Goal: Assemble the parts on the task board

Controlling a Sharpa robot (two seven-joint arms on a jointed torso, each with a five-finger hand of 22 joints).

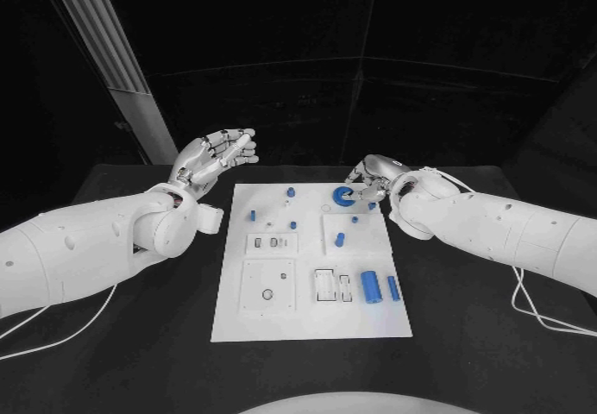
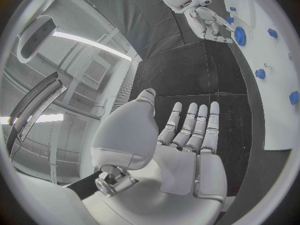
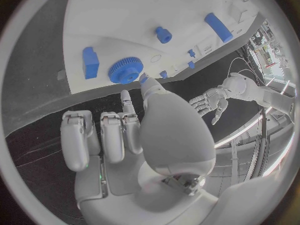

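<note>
The white task board (image 1: 311, 319) lies in the middle of the black table. A blue gear (image 1: 343, 197) sits at its far right corner, with a small blue block (image 1: 372, 205) beside it. My right hand (image 1: 380, 175) hovers just behind the gear, and in the right wrist view its thumb tip reaches the rim of the gear (image 3: 125, 70); it grips nothing. My left hand (image 1: 219, 153) is raised off the board's far left corner, palm open and fingers (image 2: 194, 125) straight and apart. Two blue cylinders (image 1: 369, 285) lie at the near right.
Several small blue pegs (image 1: 290, 191) stand on the far half of the board. Recessed slots (image 1: 269, 243) and a square plate (image 1: 267, 286) are at its middle and near left. White cables (image 1: 548, 319) trail over the table at the right.
</note>
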